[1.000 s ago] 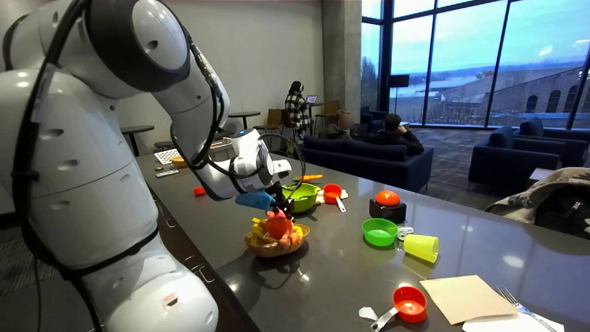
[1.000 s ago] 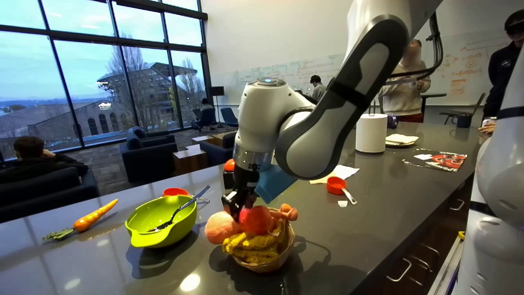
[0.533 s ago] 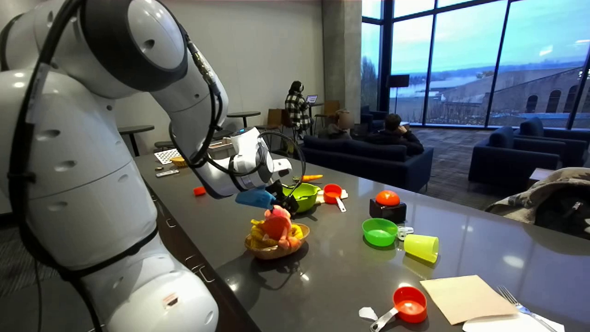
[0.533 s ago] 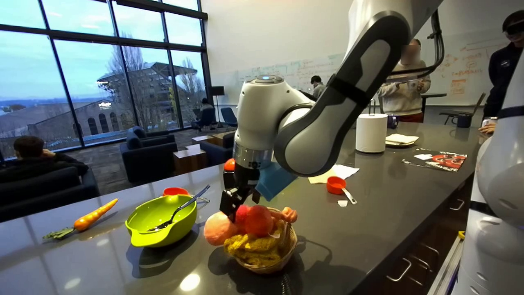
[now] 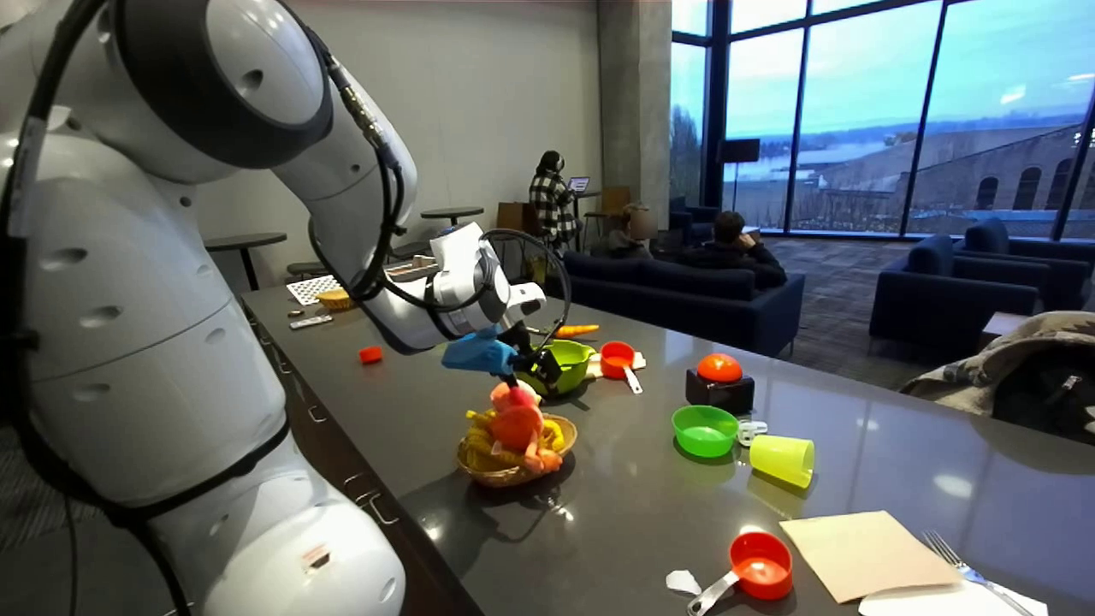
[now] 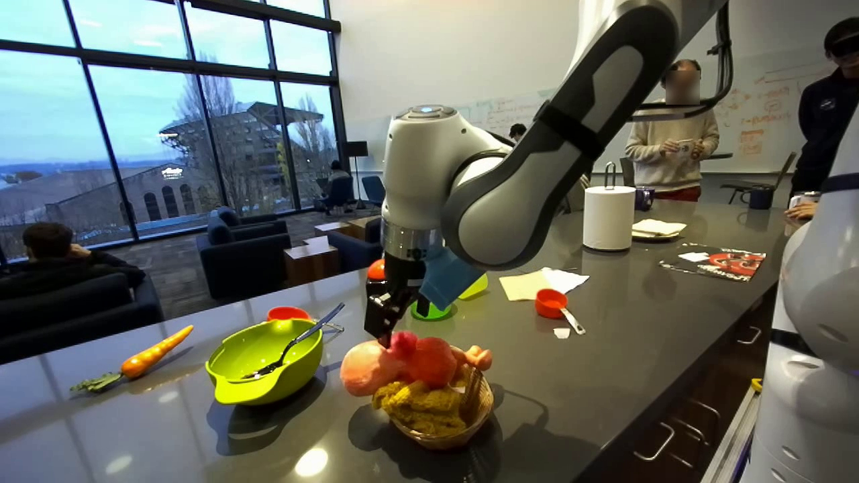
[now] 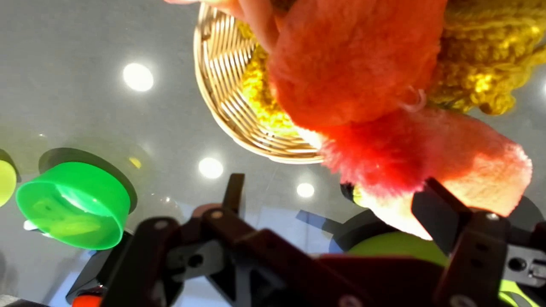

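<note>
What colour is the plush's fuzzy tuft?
Pinkish red; the tuft shows best in the wrist view.

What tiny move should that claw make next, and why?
Probably lift the claw straight up a little: it stands open, gripping nothing, while the plush toy rests in the basket, partly overhanging the rim. One finger looks close enough to snag it.

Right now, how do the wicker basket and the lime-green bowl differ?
The wicker basket is tan and woven; the lime-green bowl is smooth. The basket holds a yellow knitted item and part of a plush toy; the bowl holds a utensil. The bowl has a spout; the basket's visible rim shows none. Both stand on the gray countertop.
</note>
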You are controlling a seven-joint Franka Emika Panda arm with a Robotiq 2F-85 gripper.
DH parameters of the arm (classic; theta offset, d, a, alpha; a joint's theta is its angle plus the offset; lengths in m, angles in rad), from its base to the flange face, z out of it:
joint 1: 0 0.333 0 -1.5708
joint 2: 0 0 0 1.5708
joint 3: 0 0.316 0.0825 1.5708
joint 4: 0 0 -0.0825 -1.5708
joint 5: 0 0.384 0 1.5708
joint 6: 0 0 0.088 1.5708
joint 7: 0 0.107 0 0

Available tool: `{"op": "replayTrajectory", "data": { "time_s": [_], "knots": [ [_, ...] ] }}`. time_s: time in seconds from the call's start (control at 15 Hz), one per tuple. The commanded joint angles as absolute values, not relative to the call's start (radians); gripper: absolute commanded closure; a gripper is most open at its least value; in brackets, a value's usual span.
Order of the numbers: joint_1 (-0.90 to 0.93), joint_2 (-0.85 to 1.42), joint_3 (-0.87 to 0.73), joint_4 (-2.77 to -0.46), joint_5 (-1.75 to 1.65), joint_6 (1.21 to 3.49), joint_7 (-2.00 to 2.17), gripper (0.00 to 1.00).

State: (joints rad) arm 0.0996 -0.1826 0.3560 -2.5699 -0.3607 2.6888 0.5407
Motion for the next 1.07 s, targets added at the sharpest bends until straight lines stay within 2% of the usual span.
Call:
{"op": "replayTrajectory", "data": {
  "time_s": [0.0, 0.4, 1.0],
  "knots": [
    [0.091, -0.229, 0.327, -2.575, -0.369, 2.651, 0.507, 0.0],
    [0.014, -0.267, 0.294, -2.577, -0.445, 2.582, 0.559, 0.0],
    [-0.027, -0.244, 0.278, -2.575, -0.481, 2.657, 0.586, 0.0]
  ]
}}
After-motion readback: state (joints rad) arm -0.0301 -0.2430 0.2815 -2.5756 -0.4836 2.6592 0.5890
